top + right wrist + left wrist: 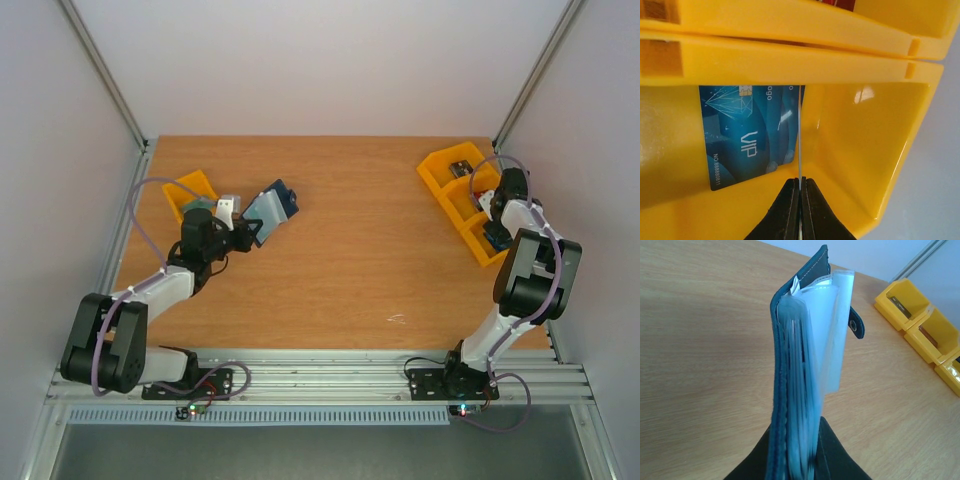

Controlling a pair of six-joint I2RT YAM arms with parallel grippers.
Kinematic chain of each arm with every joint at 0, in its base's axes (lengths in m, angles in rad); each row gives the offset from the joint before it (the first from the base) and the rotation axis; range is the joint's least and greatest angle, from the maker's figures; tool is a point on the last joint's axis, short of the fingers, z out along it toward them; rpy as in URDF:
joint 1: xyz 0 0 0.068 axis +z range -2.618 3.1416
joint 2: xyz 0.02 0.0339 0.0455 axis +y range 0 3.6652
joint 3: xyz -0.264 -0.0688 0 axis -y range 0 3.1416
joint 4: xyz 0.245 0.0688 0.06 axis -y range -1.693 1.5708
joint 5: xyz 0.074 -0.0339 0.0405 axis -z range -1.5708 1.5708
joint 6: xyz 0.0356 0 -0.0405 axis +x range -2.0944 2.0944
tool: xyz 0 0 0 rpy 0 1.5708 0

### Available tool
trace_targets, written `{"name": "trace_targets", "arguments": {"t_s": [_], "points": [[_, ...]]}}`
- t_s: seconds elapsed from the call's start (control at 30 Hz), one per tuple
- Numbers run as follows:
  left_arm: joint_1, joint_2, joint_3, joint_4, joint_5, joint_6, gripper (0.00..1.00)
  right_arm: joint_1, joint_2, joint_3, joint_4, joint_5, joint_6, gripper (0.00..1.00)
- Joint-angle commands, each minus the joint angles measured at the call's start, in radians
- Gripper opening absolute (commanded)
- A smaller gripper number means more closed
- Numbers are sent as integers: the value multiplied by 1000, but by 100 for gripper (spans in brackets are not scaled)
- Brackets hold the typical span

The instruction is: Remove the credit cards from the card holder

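— While the left end effector (243,231) looks nearly closed, what is it pinching?

— The card holder (801,365), gripped at one end with both fingers pressed on its dark cover. It stands open like a booklet, its pale sleeves (829,335) fanned out and the snap tab (856,326) hanging to one side. It sits over the left part of the table (370,270); I cannot tell whether its far end touches the wood.

— And the right end effector (800,192)?

— Pressed together on a thin card (800,135), seen edge-on as a pale line. It is down inside one compartment of the yellow bins (452,196) at the table's right edge, above overlapping blue cards (747,135) lying on the floor there. Whether the held card touches them, I cannot tell.

— Room to move?

— Tight on the right: bin walls (865,140) close in on the far and right sides. On the left, another yellow bin (190,193) sits just behind the wrist, near the left edge. Bare wood stretches between the arms.
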Motion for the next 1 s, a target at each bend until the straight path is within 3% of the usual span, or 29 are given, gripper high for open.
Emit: {"name": "trace_targets", "arguments": {"t_s": [0.0, 0.73, 0.83, 0.97], "points": [[6, 19, 37, 33, 7, 26, 0, -5, -7, -24, 39, 22, -56, 1], [8, 24, 37, 26, -9, 28, 0, -5, 76, -21, 37, 6, -92, 4], [9, 24, 35, 27, -11, 30, 0, -4, 68, -34, 28, 1, -91, 9], [8, 22, 31, 26, -14, 32, 0, -5, 52, -44, 14, -11, -84, 27]]}}
